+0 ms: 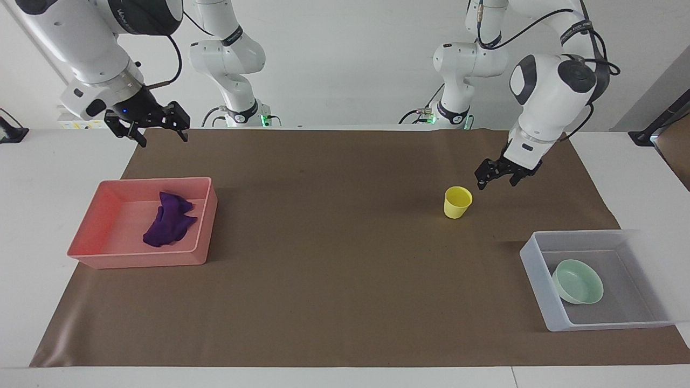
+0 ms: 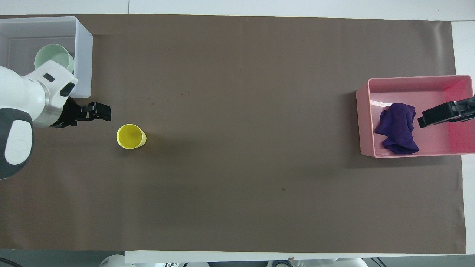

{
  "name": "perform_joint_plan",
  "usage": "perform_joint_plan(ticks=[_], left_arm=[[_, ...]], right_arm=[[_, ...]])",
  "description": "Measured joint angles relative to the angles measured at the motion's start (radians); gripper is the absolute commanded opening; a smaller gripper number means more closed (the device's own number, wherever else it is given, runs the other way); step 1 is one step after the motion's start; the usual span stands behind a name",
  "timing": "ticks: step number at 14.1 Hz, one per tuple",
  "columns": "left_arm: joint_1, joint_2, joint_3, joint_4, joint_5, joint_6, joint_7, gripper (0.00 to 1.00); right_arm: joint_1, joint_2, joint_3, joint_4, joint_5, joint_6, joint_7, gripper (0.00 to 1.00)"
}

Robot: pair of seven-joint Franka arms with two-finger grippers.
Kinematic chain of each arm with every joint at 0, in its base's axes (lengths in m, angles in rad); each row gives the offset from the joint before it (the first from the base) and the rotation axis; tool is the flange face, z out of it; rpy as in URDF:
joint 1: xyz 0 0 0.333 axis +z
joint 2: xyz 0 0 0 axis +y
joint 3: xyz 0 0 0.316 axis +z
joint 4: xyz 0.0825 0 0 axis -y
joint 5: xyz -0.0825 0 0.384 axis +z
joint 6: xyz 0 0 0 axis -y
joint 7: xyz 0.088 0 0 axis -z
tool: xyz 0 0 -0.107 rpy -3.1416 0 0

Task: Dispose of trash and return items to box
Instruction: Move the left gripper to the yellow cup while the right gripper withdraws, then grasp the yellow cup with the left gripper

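Note:
The purple cloth trash (image 1: 167,221) (image 2: 397,128) lies loose in the pink tray (image 1: 135,258) (image 2: 408,79). My right gripper (image 1: 163,139) (image 2: 426,119) hangs open and empty high above that tray. The mint-green bowl (image 1: 578,281) (image 2: 55,55) sits in the translucent box (image 1: 539,285) (image 2: 83,55), partly covered by my left wrist in the overhead view. Upright on the brown mat stands the yellow cup (image 1: 457,202) (image 2: 130,136). My left gripper (image 1: 496,182) (image 2: 105,112) hovers open beside the cup, slightly above it toward the left arm's end, not touching it.
A brown mat (image 1: 334,280) covers most of the white table. The pink tray is at the right arm's end and the box at the left arm's end, farther from the robots than the cup.

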Motion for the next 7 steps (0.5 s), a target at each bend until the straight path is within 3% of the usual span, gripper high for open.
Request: perform_joint_plan(ticks=[3, 4, 5, 6, 7], left_arm=[[-0.004, 0.008, 0.001, -0.114, 0.0, 0.123, 0.004, 0.99], [-0.012, 0.011, 0.0, -0.139, 0.0, 0.148, 0.004, 0.88], [-0.023, 0.012, 0.0, -0.162, 0.0, 0.166, 0.004, 0.35], [-0.031, 0.013, 0.0, -0.178, 0.0, 0.179, 0.001, 0.08], [-0.034, 0.013, -0.001, -0.187, 0.0, 0.187, -0.003, 0.02]], right_arm=[[0.0, 0.014, -0.002, 0.071, -0.014, -0.063, -0.034, 0.99], [0.001, 0.02, -0.001, 0.078, -0.014, -0.065, -0.032, 0.99], [0.002, 0.026, -0.001, 0.078, -0.013, -0.065, -0.024, 0.99], [0.003, 0.031, 0.001, 0.078, -0.013, -0.066, -0.009, 0.99], [0.004, 0.036, 0.002, 0.078, -0.012, -0.066, 0.003, 0.99]])
